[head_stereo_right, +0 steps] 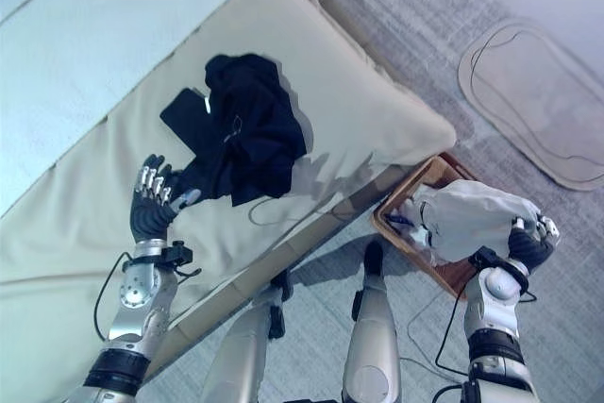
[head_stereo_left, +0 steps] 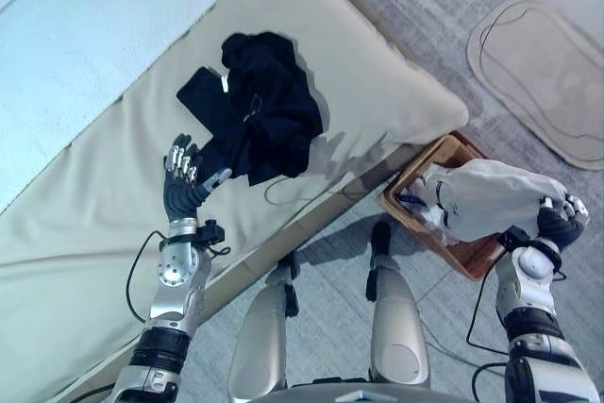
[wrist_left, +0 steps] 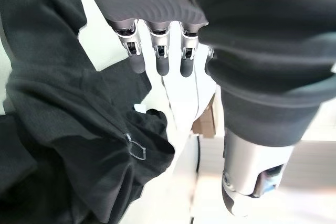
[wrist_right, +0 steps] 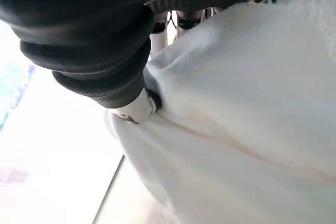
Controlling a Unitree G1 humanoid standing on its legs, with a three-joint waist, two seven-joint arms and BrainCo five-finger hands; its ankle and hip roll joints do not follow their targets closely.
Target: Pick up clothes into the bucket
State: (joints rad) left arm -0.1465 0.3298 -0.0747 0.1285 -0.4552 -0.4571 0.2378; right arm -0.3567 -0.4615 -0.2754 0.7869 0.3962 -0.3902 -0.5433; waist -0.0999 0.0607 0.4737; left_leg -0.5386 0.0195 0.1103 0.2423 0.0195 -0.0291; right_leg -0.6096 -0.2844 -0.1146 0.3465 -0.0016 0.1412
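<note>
the left hand (head_stereo_left: 182, 179), fingers straight and spread, sits just beside the near edge of the black garment (head_stereo_left: 260, 106) on the bed (head_stereo_left: 85, 186) (its long axis runs away from the fingertips). the right hand (head_stereo_left: 561, 219) seems pinched on a white garment (head_stereo_left: 491, 197) over the basket (head_stereo_left: 472, 254).

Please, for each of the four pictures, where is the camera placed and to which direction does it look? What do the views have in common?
Left eye view: on the head, looking down at the bed, black garment and basket; both arms show.
Right eye view: beside it, same scene.
Left wrist view: along the left robot hand, open, by the black garment.
Right wrist view: along the right robot hand, pinching the white garment.
Shared: the black garment, the white garment.
</note>
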